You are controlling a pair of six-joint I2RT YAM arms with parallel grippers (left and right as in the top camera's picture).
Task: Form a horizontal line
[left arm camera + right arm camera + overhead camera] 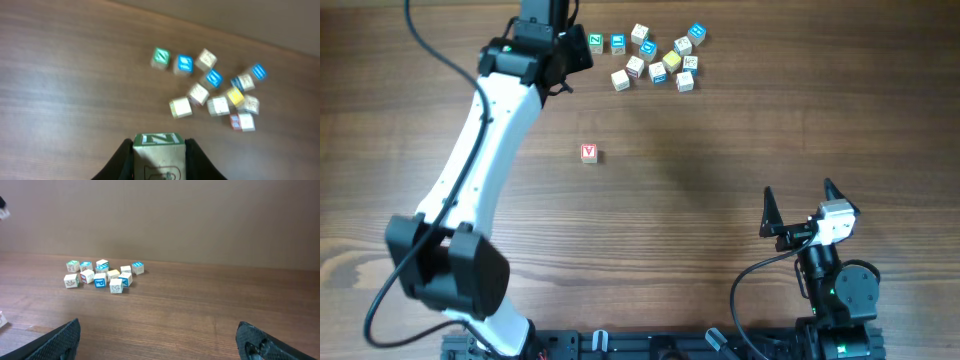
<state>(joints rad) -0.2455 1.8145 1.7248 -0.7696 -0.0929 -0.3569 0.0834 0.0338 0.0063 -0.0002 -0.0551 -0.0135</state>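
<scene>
Left gripper (pixel 159 162) has the green N cube (pixel 159 139) pinched between its fingers, flat faces against the pads so it shouldn't twist, out beyond the red A cube (pixel 589 152). No horizontal line yet: the A stands alone, likely its seed. The loose bunch (pixel 655 58) sits beyond-right of the A, with bare table (pixel 700 150) on both sides. Right gripper (pixel 798 198), spread wide and empty, waits well apart, near-right of the A.
</scene>
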